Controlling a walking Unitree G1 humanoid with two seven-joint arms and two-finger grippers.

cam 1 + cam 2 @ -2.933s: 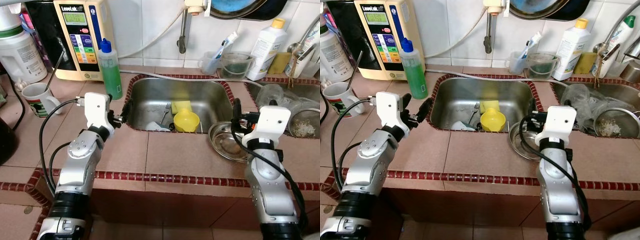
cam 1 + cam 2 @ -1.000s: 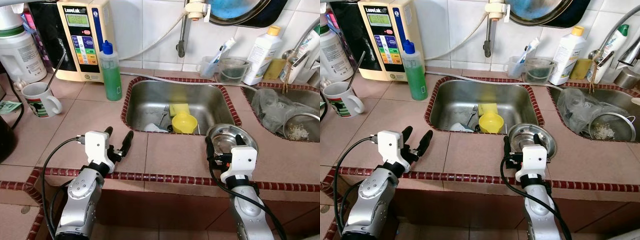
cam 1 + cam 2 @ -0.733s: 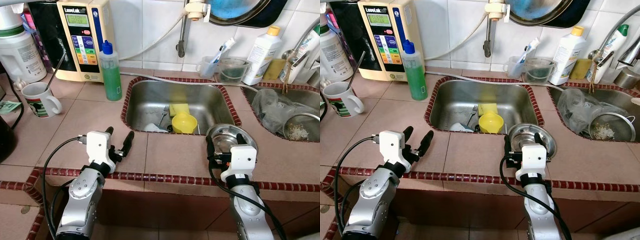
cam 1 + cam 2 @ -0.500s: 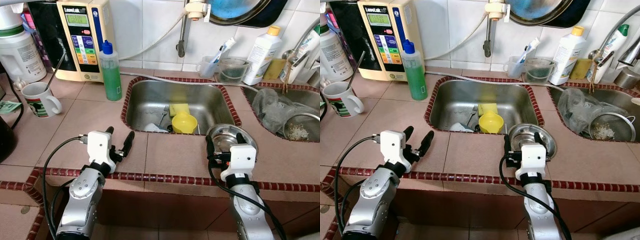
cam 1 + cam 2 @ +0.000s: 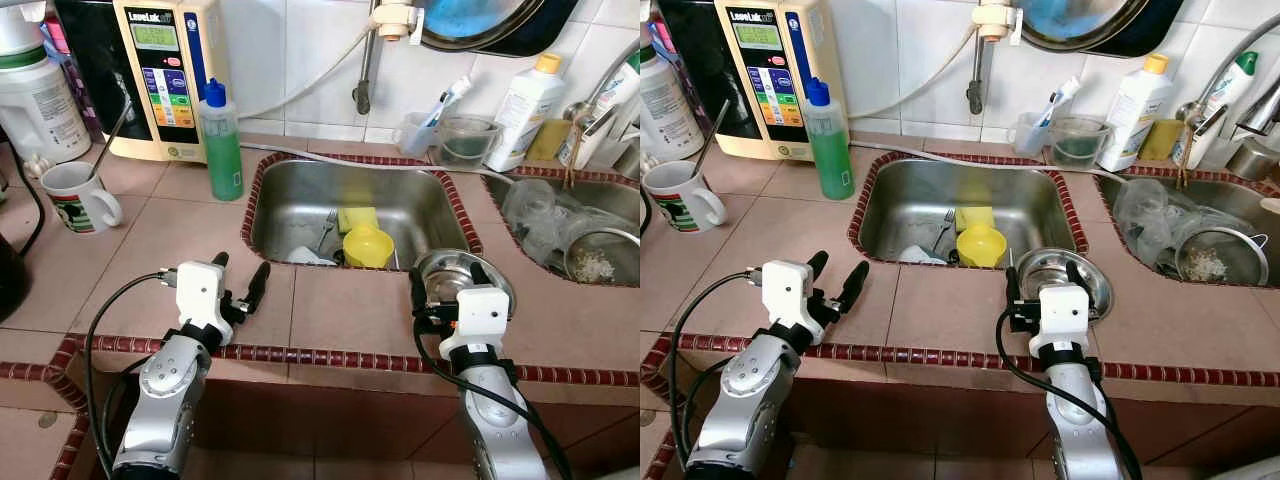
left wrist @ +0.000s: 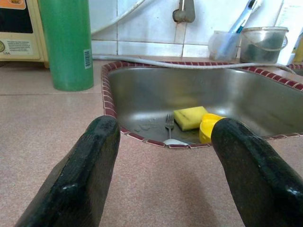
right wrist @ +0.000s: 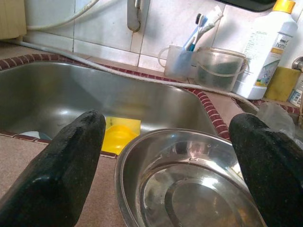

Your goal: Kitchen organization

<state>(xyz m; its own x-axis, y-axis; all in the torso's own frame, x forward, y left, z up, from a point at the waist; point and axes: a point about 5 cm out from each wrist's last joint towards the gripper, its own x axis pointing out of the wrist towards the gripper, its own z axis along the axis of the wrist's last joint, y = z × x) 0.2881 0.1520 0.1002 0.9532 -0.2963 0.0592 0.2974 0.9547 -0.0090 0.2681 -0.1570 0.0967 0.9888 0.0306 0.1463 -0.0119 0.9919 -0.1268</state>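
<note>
A steel bowl (image 5: 1038,266) sits on the tiled counter at the sink's (image 5: 300,190) front right corner. My right gripper (image 5: 447,280) is open just behind the bowl's near rim, one finger (image 7: 66,161) on each side of it and nothing held. My left gripper (image 5: 240,272) is open and empty over the counter, near the sink's front left corner. In the sink lie a yellow cup (image 5: 368,245), a yellow sponge (image 6: 189,117) and a fork (image 6: 169,124).
A green bottle (image 5: 222,140), a water ioniser (image 5: 165,80) and a mug (image 5: 75,195) stand at the back left. A toothbrush cup (image 5: 415,130), a clear tub (image 5: 462,140) and a white bottle (image 5: 522,100) line the wall. A second sink at the right holds a strainer (image 5: 590,260).
Since the earliest frames both arms have drawn back from the sink's edge toward the counter's front. Over the last second they have hardly moved; both grippers stay open.
</note>
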